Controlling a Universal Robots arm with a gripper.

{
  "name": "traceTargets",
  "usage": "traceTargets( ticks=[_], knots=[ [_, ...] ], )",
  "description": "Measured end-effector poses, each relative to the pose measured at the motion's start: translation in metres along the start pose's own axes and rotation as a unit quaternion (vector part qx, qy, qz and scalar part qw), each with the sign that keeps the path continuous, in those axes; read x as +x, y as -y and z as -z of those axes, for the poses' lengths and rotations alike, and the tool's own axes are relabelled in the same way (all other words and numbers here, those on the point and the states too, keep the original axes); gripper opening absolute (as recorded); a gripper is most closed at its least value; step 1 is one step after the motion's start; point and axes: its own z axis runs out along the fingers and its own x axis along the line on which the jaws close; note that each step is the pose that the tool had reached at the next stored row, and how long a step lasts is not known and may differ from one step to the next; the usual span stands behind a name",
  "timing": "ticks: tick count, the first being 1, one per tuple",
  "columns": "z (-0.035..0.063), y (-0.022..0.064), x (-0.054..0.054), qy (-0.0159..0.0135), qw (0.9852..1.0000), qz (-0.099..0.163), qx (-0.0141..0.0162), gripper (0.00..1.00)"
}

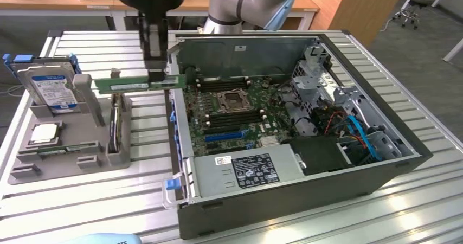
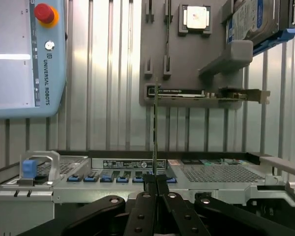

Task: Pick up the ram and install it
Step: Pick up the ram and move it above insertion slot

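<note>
Gripper (image 1: 162, 81): clenched near the middle of the ram (image 1: 123, 85)
Ram: held level in the air, between grey holder (image 1: 94, 158) and open computer case (image 1: 289, 206)
Holder: hard drive (image 1: 54, 87) and processor (image 1: 45, 133) sit in it

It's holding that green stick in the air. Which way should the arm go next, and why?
Probably carry it toward the exterior view's right: the gripper holds the ram at the edge of the open computer case, and the memory slots lie inside.
</note>
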Motion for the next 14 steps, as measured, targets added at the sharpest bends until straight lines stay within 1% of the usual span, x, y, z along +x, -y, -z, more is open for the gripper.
traceTargets(
  ticks=[5,14],
  knots=[
    [0.0009,0.0194,0.0,0.0,1.0,0.0,0.0,0.11],
    [0.0021,0.0479,0.0,0.0,1.0,0.0,0.0,0.11]
  ],
)
